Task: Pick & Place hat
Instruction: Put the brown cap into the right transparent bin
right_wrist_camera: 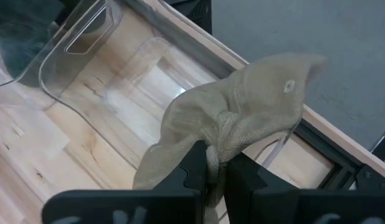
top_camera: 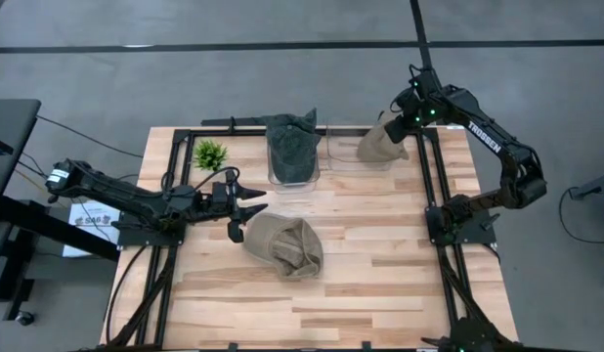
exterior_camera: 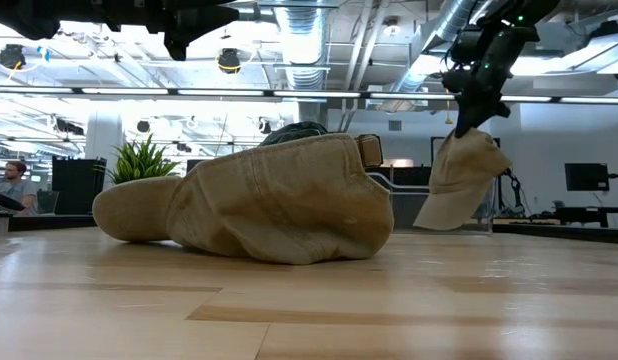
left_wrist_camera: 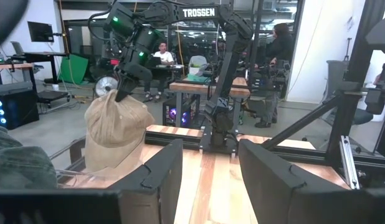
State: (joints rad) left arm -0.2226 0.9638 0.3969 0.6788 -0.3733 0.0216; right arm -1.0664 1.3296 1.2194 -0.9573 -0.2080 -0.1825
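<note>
Fingers of the right gripper (right_wrist_camera: 208, 177) pinch a tan hat (right_wrist_camera: 242, 118) hanging directly beneath them, over the clear bin (top_camera: 346, 147); left gripper (top_camera: 245, 213) waits open beside another hat (top_camera: 284, 244).

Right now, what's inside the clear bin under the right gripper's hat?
The clear bin looks empty: bare wood shows through its floor. The right gripper, shut on the tan hat, hangs it over the bin's far side, so that corner is covered.
</note>
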